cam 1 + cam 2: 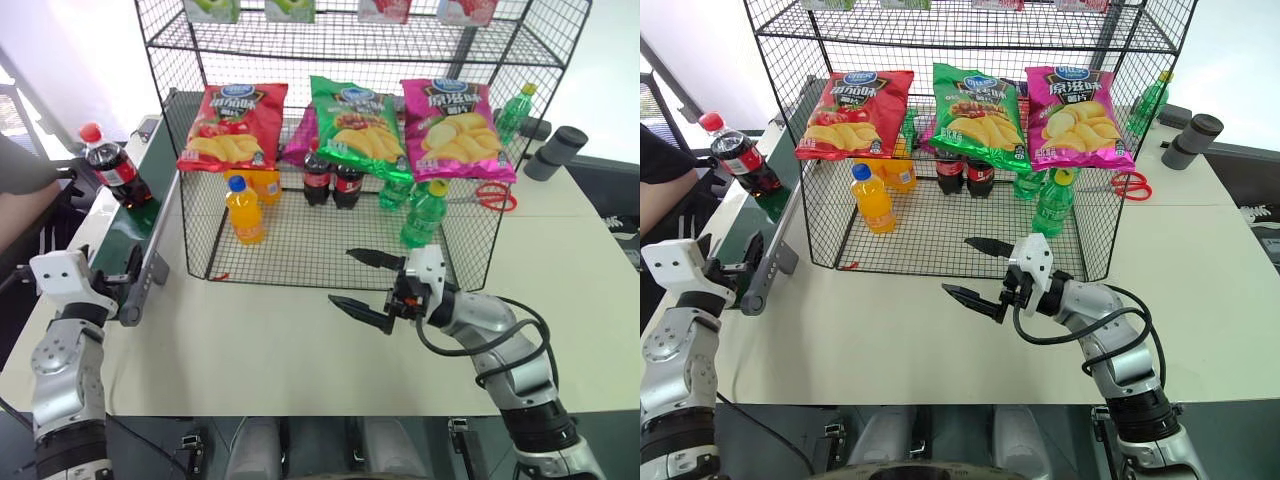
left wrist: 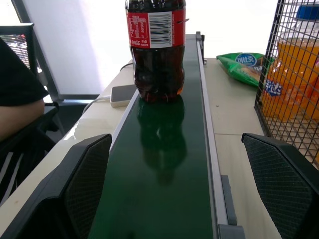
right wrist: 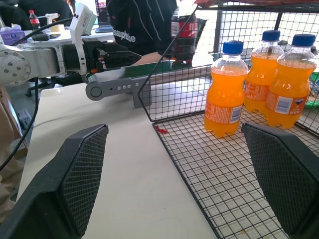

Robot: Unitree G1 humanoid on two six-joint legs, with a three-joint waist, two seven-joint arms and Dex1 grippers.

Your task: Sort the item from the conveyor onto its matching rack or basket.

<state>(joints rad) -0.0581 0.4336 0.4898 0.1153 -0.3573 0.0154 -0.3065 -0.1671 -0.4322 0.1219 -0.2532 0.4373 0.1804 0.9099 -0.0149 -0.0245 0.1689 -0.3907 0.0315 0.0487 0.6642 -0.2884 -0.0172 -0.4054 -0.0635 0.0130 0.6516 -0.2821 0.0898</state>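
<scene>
Dark-brown cola fills the item, a small cola bottle (image 1: 112, 168) with a red cap and red label, which stands on the conveyor (image 1: 130, 232) that runs along the desk's left edge. It is well up the belt, about level with the black wire rack's (image 1: 330, 255) back left corner and well apart from the belt's near end. Its long axis is close to vertical, cap uppermost and base on the green surface; in the head views the cap leans towards the far left. In the left wrist view the label's barcode panel faces the camera.

At the near end of the belt the left gripper (image 2: 184, 184) waits with its jaws spread wide, one finger on each side of the green surface, and has hold of nothing. Also wide open and empty, the right gripper (image 1: 365, 283) hovers over the desk just in front of the rack's front edge, pointing towards the conveyor.

My judgement is that the step in hand is to take the bottle with the left gripper. To do that well, keep the open fingers centred on the belt line and close on the body below the label, square to the upright axis, so that the bottle does not tip. Two cola bottles (image 1: 332, 180) already standing towards the back of the rack's base tray mark the likely matching spot.
</scene>
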